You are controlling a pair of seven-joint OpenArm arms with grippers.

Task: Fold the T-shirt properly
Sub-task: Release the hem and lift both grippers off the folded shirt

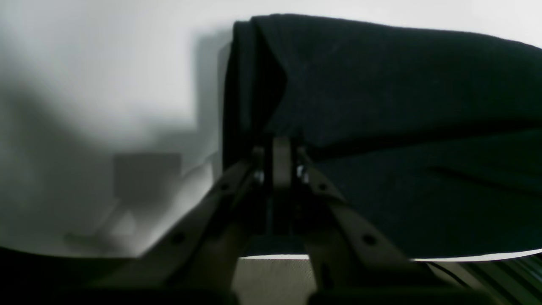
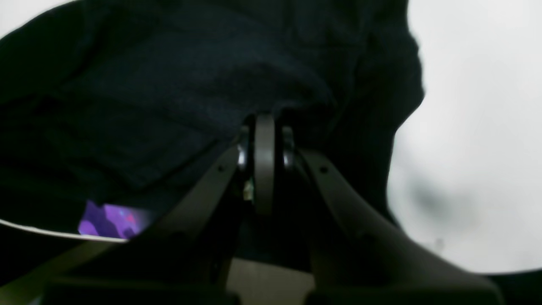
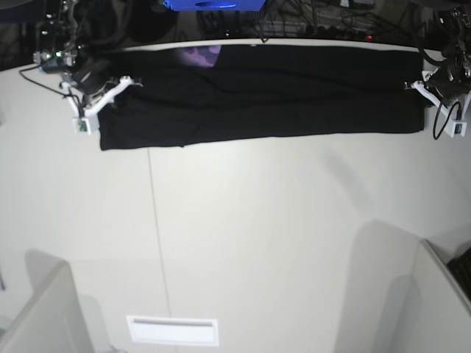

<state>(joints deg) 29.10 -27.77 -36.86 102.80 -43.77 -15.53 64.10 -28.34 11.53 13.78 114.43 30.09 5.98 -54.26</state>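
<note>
Black T-shirt point(image 3: 280, 95), purple print patch point(image 3: 203, 54) at far edge; white table point(image 3: 257, 235); white grippers.

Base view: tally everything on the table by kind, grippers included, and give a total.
T-shirt: 1, black, laid out in a long band
Grippers: 2, the left gripper and the right gripper, one shut on each end of the shirt
White label: 1
Total: 4

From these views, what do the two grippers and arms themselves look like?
In the wrist views, the left gripper and right gripper look alike: grey-brown angled linkage arms with dark pivot holes and small silvery fittings beside a flat central strip. In the base view, both ends show white parts on dark arm bodies, with black cables trailing. No markings are legible.
</note>
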